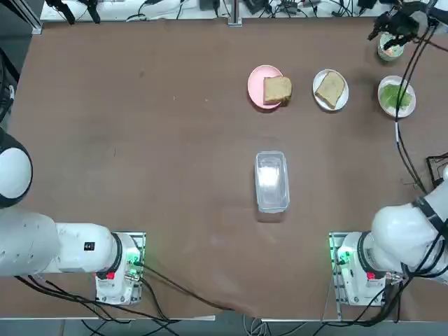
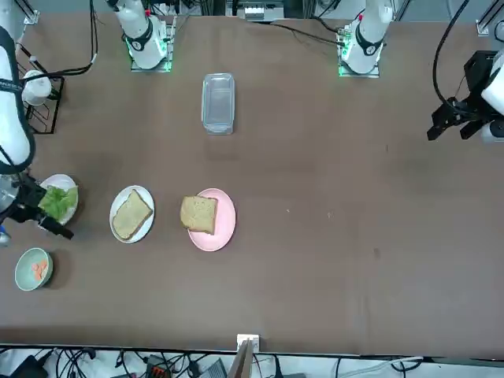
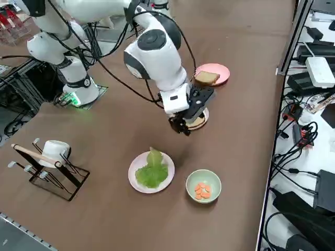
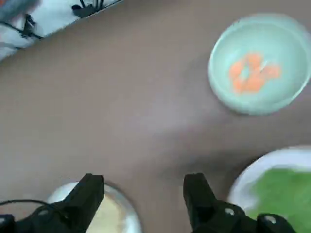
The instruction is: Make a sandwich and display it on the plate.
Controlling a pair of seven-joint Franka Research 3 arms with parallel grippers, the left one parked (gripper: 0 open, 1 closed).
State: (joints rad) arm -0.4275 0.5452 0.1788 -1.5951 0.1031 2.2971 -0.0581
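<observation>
Right gripper (image 4: 143, 191) hovers fingers wide between the plate (image 4: 119, 216) with toast and lettuce (image 3: 153, 168) (limp, light, tears easily), so pinch the leaf's thick midrib.

place: robotics lab | evidence: two arms bolted to a brown worktop (image 1: 140, 175) on lit green bases (image 1: 129, 260) | cable bundles (image 3: 298, 157) and electronics seen along the edge at 3 o'clock, right side view
</observation>
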